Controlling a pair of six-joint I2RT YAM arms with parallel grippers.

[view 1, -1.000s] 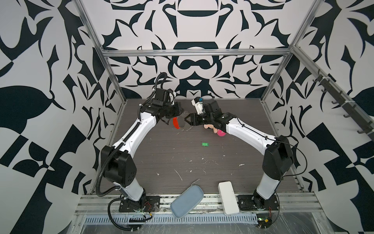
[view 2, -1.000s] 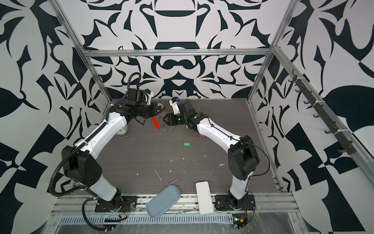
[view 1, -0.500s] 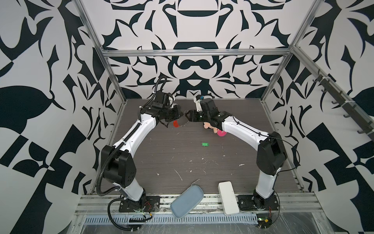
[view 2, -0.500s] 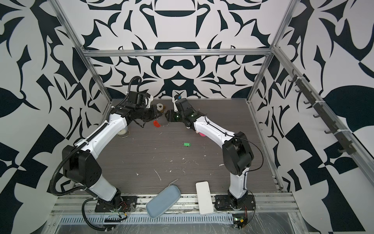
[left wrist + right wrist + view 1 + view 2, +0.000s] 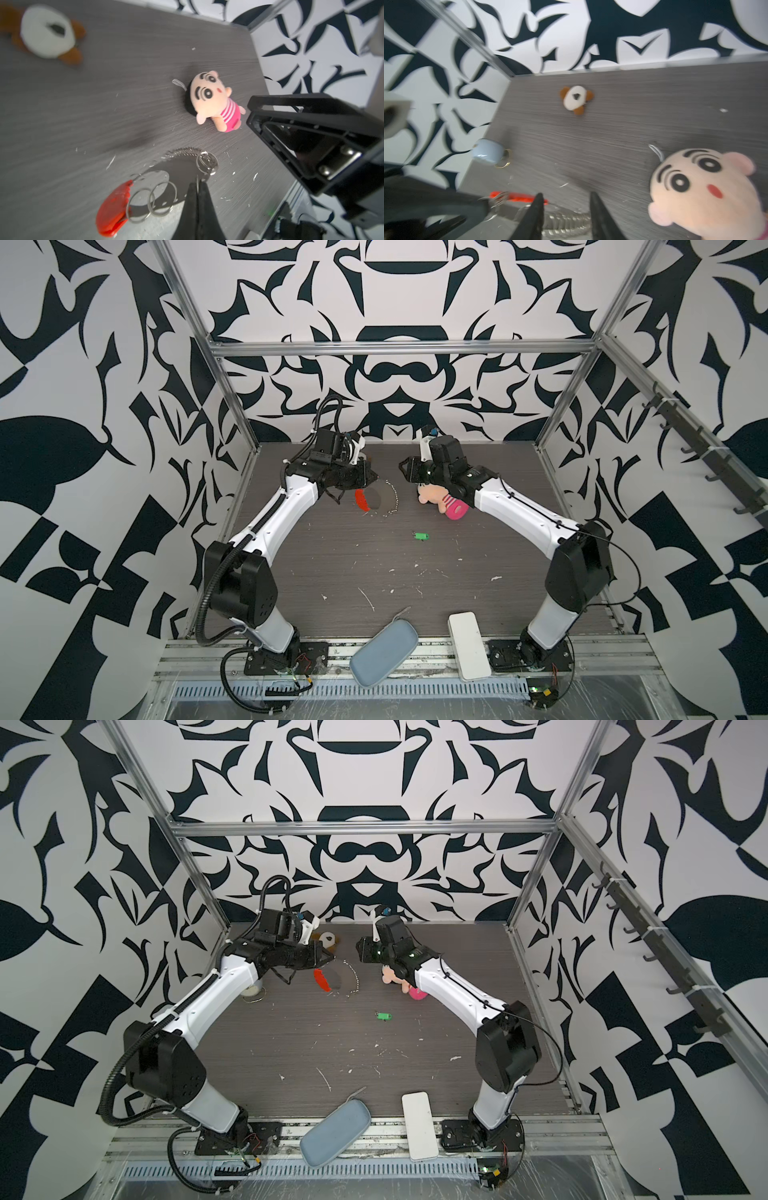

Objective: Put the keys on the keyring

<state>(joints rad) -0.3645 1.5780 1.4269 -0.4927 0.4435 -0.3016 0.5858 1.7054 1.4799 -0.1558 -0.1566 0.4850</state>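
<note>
Green keys (image 5: 420, 536) show only in both top views.

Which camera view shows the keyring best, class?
The left wrist view: the keyring is close and sharp, single silver rings and red plastic distinct, pinched in the shut left hand. Both top views show it small, a red arc with chain. The right wrist view shows a blurred strip.

Bright, even light — soft shadows, motion-blurred right wrist view, sharp top views

Grey table (image 5: 332, 556) carries keys (image 5: 420, 536), plush doll (image 5: 436, 498), white scraps (image 5: 368, 600).
</note>
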